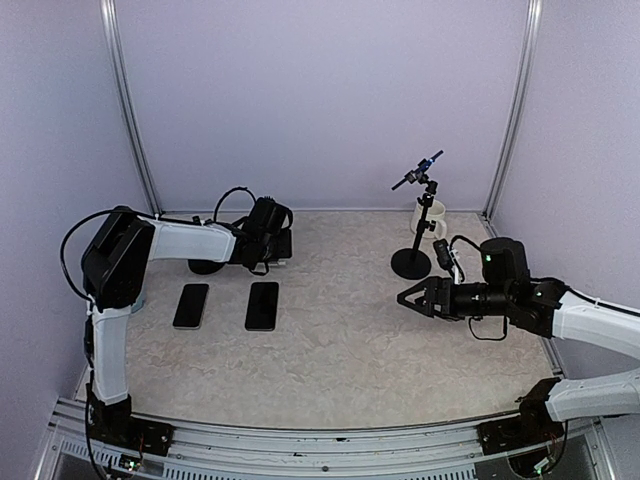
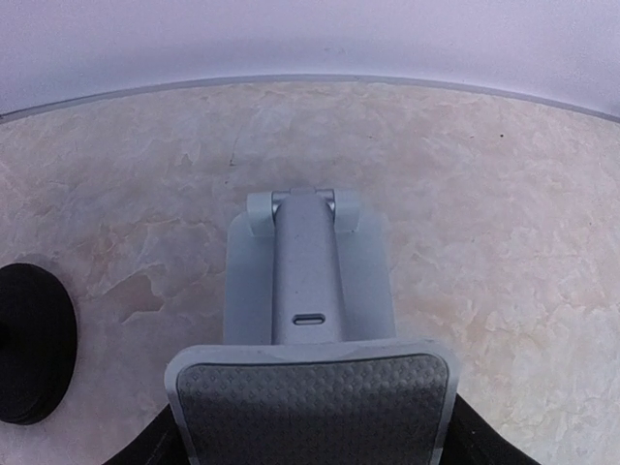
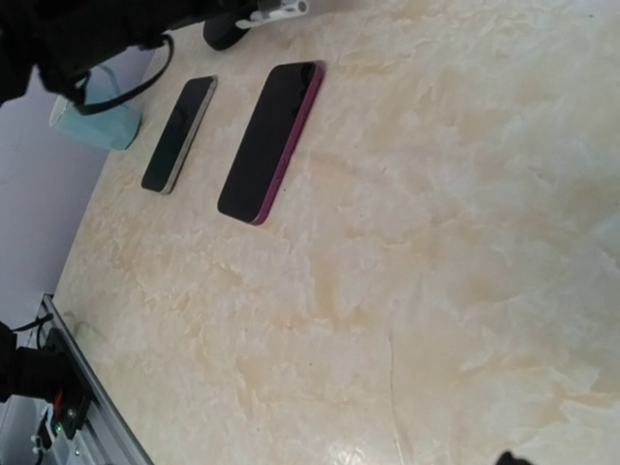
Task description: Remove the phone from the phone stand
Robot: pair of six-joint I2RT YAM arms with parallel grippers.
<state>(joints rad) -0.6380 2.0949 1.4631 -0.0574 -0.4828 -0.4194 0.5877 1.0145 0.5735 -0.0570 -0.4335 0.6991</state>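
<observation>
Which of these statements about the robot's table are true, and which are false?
1. Two phones lie flat on the table, side by side. True.
2. The grey phone stand has a phone resting in it. False: the left wrist view shows its cradle empty.
3. The right arm's fingers are closed on a phone. False: they are spread open and hold nothing, well to the right of both phones.
4. A black clamp stand is at the far right of the table, with a white mug behind it. True.
</observation>
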